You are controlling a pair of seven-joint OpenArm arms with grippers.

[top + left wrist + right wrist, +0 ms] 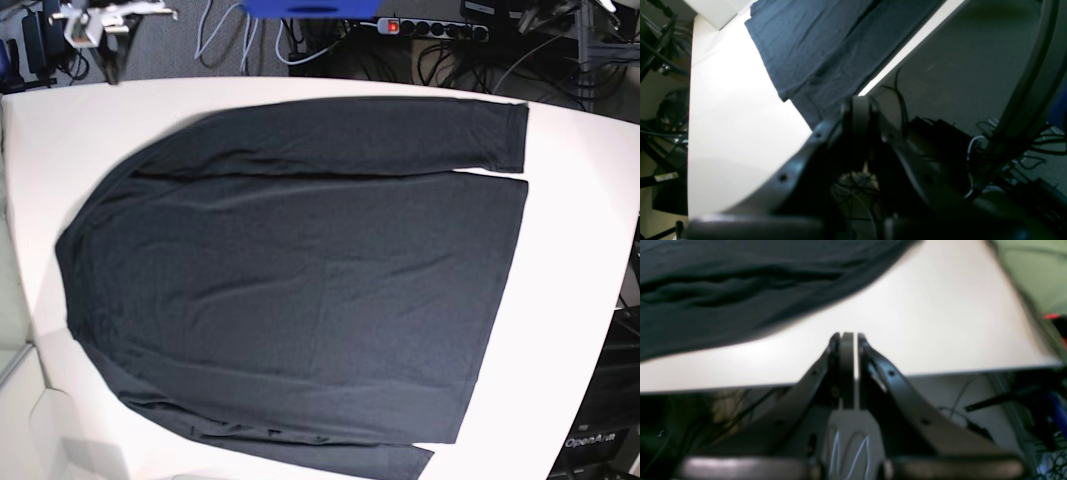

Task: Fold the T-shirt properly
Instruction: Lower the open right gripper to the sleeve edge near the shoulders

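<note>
White table (570, 250) carries the T-shirt (300, 280) spread flat, both sleeves lying along the body. Power strip (430, 27) and cables on the floor beyond. Left gripper (860, 103) clenched, empty — right gripper (847, 340) clenched too, above bare tabletop.

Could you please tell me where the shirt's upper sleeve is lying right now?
In the base view, the sleeve lies flat along the shirt's top edge, near the table's far side, its cuff pointing toward the view's right.
</note>
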